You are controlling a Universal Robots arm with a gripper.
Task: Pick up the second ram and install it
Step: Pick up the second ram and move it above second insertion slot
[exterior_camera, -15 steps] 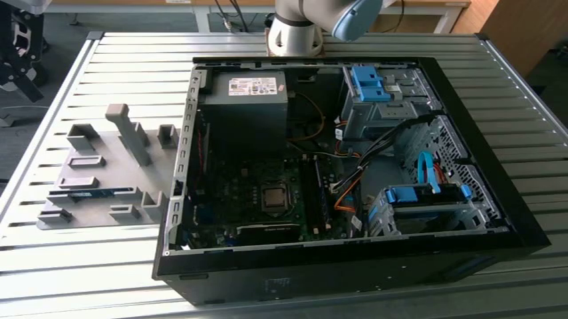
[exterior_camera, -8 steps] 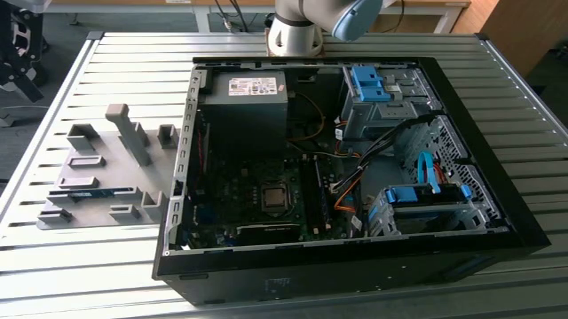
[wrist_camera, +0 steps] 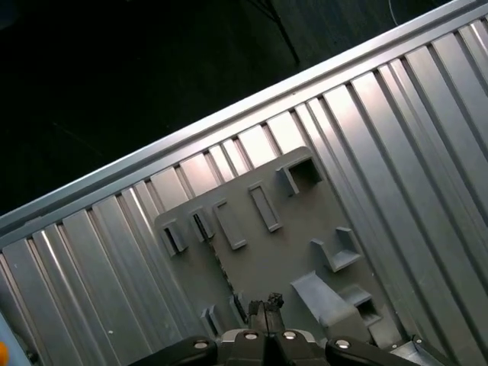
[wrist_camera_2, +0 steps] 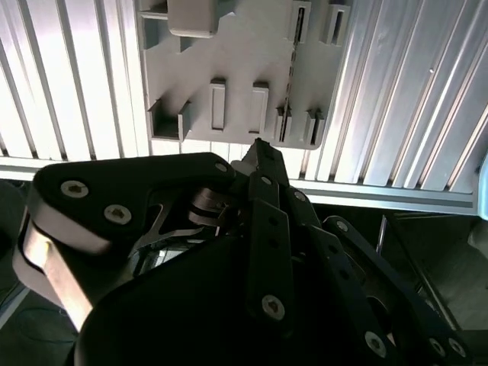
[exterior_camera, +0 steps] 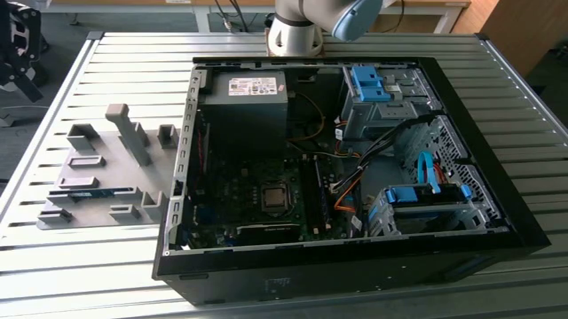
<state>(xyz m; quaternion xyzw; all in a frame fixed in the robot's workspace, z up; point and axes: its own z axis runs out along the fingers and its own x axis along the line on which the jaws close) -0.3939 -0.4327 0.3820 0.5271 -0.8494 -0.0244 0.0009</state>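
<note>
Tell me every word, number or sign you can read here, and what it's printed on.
White label on the power supply: printed, but too small to read.
Faint mark on the computer case front panel: too small to read.
Blue ram stick in the gray holder tray: no text can be made out.
So nothing can be quoted.
</note>
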